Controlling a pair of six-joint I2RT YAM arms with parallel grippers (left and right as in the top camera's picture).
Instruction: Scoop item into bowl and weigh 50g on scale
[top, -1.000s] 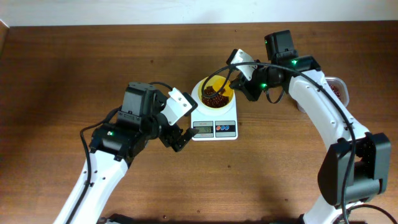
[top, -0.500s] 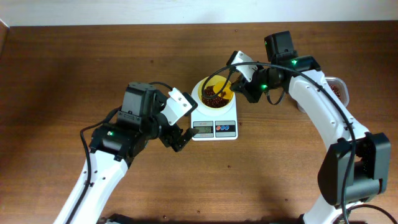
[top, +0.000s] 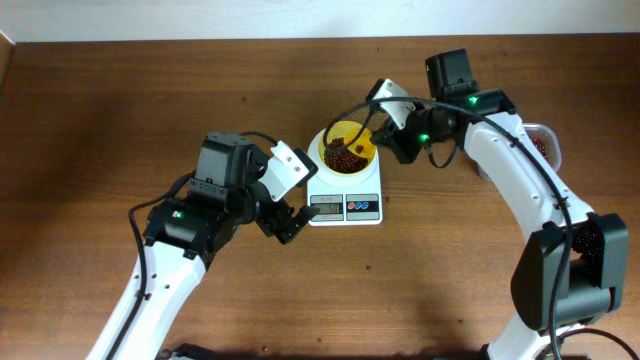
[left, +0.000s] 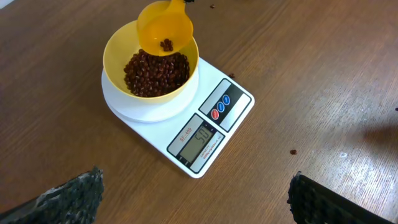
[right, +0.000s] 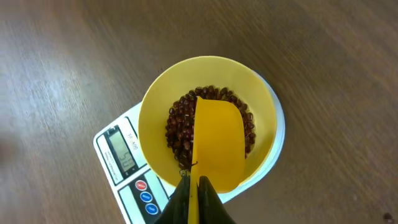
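Many red-brown beans (left: 155, 73) heap in the yellow bowl (left: 115, 53) on the scale (left: 180, 127); right fingers (right: 211, 208) pinch a scoop (left: 165, 25), left fingers (left: 68, 196) wide.

The right pincer (top: 382, 132) has stayed in place — its scoop (top: 352, 131) is still above the bowl (left: 118, 50).

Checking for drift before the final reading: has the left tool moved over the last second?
No. The left tool sits at the same spot beside the scale's front-left corner, jaws open.
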